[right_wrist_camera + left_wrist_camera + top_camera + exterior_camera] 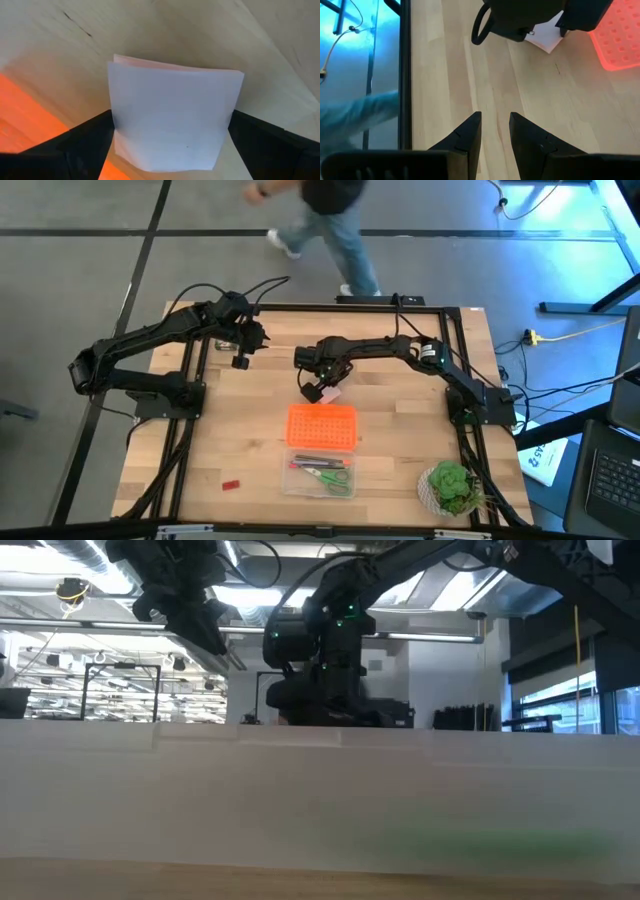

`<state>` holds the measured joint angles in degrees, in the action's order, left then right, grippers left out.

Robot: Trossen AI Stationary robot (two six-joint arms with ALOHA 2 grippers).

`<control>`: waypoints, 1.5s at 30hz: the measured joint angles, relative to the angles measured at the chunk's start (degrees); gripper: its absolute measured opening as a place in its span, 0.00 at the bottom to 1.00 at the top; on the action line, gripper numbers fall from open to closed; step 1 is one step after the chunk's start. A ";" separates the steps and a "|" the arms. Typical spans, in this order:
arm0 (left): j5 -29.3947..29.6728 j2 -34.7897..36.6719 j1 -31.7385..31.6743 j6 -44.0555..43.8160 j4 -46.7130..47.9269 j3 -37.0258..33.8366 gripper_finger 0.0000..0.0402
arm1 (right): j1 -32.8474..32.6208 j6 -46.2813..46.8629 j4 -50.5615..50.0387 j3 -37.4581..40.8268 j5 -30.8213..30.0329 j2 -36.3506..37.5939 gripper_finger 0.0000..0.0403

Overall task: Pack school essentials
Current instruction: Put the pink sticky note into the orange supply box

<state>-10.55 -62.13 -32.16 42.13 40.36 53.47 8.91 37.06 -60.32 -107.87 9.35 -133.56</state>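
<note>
- Right pincer (170, 145) is standing wide, its two dark fingers sitting either side of the pink square pad (172, 117); whether the pads are already touching its edges is hard to call from the wrist view, so not counting it as held.
- Pad is reading pale, nearly white on its top sheet, with a pink edge peeking at the far side; square, thin, flat-faced. In the high view it is lying on the desk (250, 440) under the right pincer (316, 388), just beyond the orange perforated lid (322, 425).
- Judgement for doing this step well: closing squarely on opposite edges, keeping the pad level, and gripping low enough that the whole stack is coming along, not only top sheets.
- Clear box (320, 473), nearer the desk's front, is already holding the green-handled scissors (333, 476) and thin pens.
- Tiny red block (231, 483) is lying loose on the desk, well apart.
- Left pincer (240, 360) is waiting farther back, fingers narrowly apart, holding nothing.
</note>
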 joint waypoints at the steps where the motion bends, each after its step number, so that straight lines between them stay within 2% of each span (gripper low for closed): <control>1: 0.00 0.00 0.00 0.00 0.02 0.00 0.23 | 0.06 0.00 -0.02 0.00 0.02 0.00 0.94; 9: 0.00 0.00 -0.02 0.00 0.02 0.00 0.23 | 0.28 -1.61 -0.39 -0.27 -0.08 0.02 0.94; 17: 0.00 0.00 -0.01 0.00 0.05 0.00 0.23 | 0.65 -4.11 -2.28 -5.42 -3.52 0.07 0.94; 26: 0.00 1.32 -0.06 0.00 0.87 0.00 0.23 | 0.62 -8.34 -11.62 -17.51 -3.72 0.13 0.94; 34: -0.21 7.07 -0.06 -0.19 1.53 0.02 0.23 | -2.86 -13.49 -19.79 -26.94 -3.25 0.26 0.94; 38: -5.71 10.50 -0.06 -3.32 3.54 0.07 0.23 | -5.47 -16.38 -20.69 -27.06 0.75 0.84 0.94; 45: -17.92 13.82 1.35 -10.55 10.55 0.07 0.23 | -10.89 -20.80 -22.17 -27.06 0.80 1.44 0.94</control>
<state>-28.46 -48.31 -30.81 31.58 50.91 53.54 -1.98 16.26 -82.49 -134.93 10.15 -132.11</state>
